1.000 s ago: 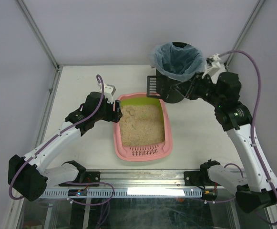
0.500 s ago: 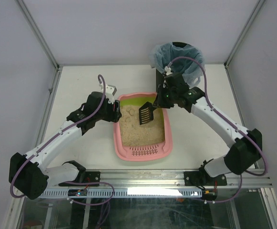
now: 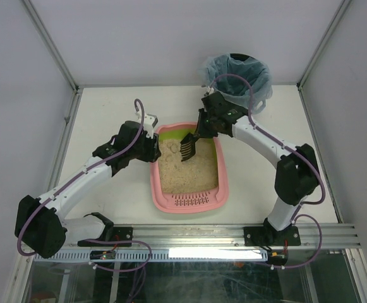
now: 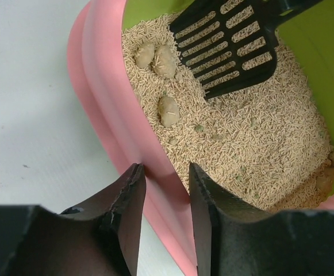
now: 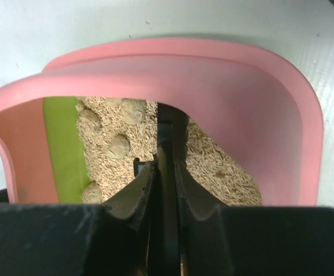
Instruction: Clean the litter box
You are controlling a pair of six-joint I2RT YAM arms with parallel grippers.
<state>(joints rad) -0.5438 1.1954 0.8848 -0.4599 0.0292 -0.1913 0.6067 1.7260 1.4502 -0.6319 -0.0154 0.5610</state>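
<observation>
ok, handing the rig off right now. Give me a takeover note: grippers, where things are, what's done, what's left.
Left gripper: jaws straddle the left rim of the litter box; can't tell whether they are clamped.
Right gripper: shut on the handle of the black slotted scoop. The scoop head is over the far end of the litter, with nothing on it.
Bin: blue-bag lined, behind the box, far right.
Done: scoop in hand and over the box.
Left: several clumps lie near the far-left corner; probably scoop them up and tip them into the bin.
</observation>
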